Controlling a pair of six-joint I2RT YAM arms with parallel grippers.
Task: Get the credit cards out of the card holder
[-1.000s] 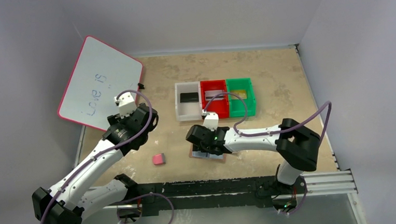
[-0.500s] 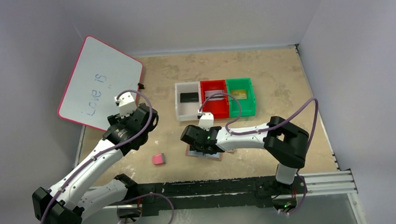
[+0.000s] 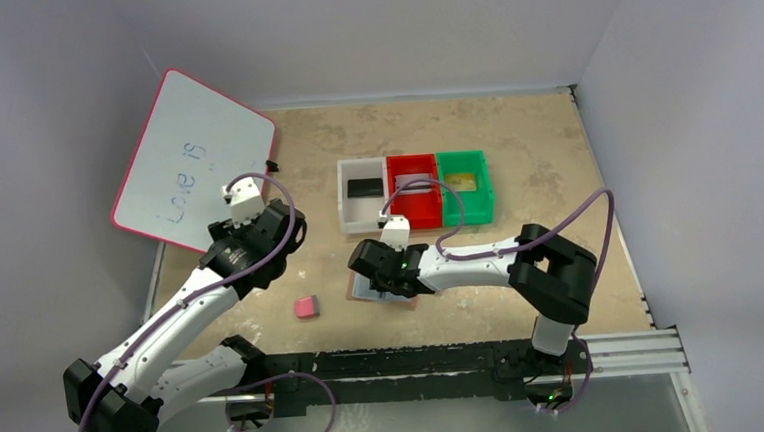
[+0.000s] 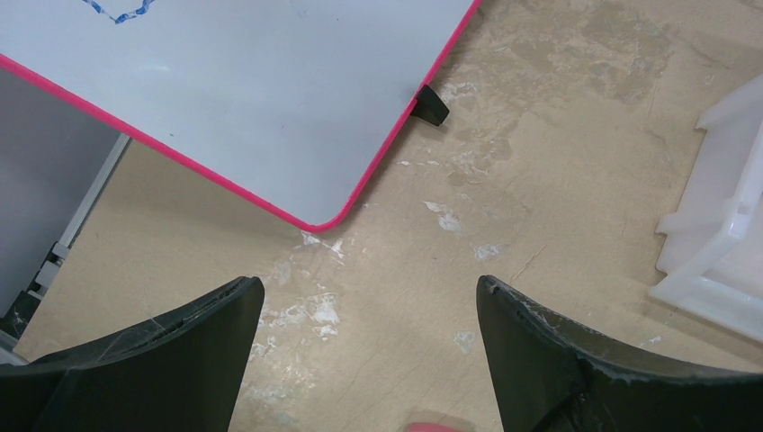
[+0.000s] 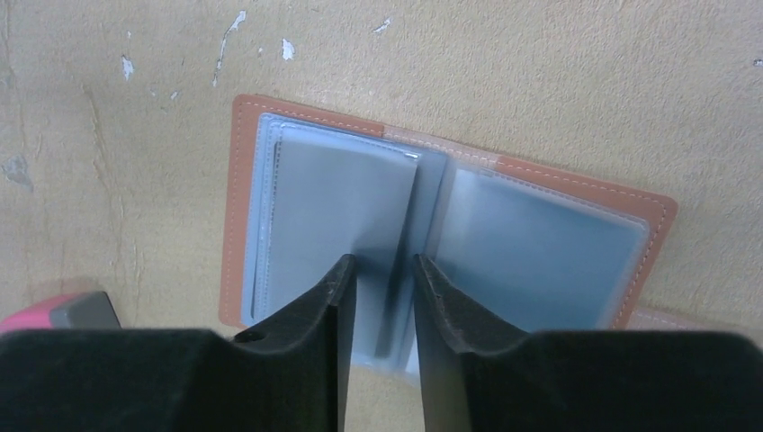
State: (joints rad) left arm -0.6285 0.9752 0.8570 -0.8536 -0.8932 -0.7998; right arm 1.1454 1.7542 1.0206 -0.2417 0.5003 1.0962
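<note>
The tan-brown card holder [image 3: 360, 289] lies open on the table, its pale blue-grey sleeves [image 5: 540, 252] facing up inside the leather rim [image 5: 236, 207]. My right gripper [image 3: 389, 276] is down on its middle. In the right wrist view the gripper [image 5: 384, 274] is almost closed, with a raised sleeve leaf between the jaws. No card shows in the sleeves. A black card [image 3: 363, 188] lies in the white bin, a silver-grey card [image 3: 413, 182] in the red bin and a gold card [image 3: 463, 181] in the green bin. My left gripper [image 3: 280, 220] [image 4: 369, 292] is open and empty above bare table.
The white [image 3: 350, 216], red [image 3: 396, 213] and green bins [image 3: 488, 205] stand in a row behind the holder. A pink-and-grey eraser [image 3: 305, 307] lies left of it. A pink-rimmed whiteboard [image 3: 194, 162] leans at the back left, also in the left wrist view [image 4: 252, 90].
My right gripper has moved left and the card holder has slid left with it, now nearer the eraser. The left arm has not moved.
</note>
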